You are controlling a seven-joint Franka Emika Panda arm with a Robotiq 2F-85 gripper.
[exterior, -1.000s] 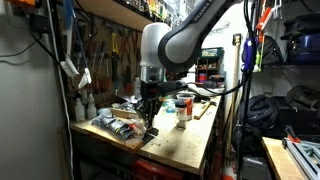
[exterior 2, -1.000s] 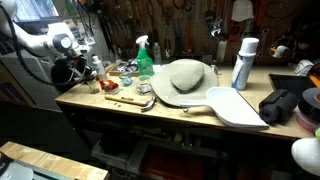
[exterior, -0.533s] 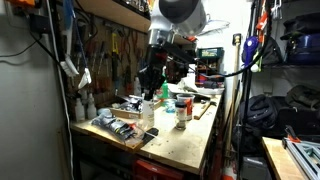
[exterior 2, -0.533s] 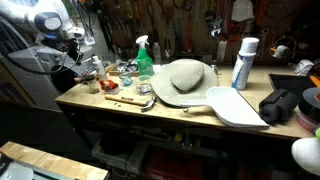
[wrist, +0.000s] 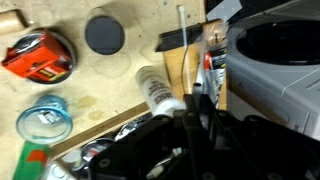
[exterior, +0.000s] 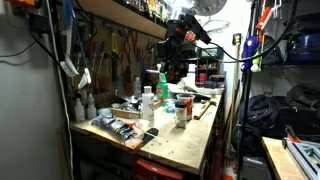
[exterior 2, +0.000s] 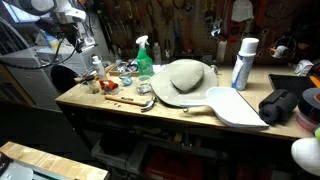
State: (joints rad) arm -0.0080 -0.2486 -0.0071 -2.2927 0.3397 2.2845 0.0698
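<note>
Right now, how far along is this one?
Done: nothing visibly finished. In hand: the gripper hangs high above the workbench. In the wrist view a white tube runs up to it, but whether it is gripped cannot be told. Left: the tape measure, black disc and glass jar lie below, apart from the gripper.

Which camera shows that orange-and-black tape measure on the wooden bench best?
The wrist view: the orange-and-black tape measure lies close to the camera, with its whole case visible at upper left. In both exterior views it is too small and too far off to pick out with any certainty.
</note>
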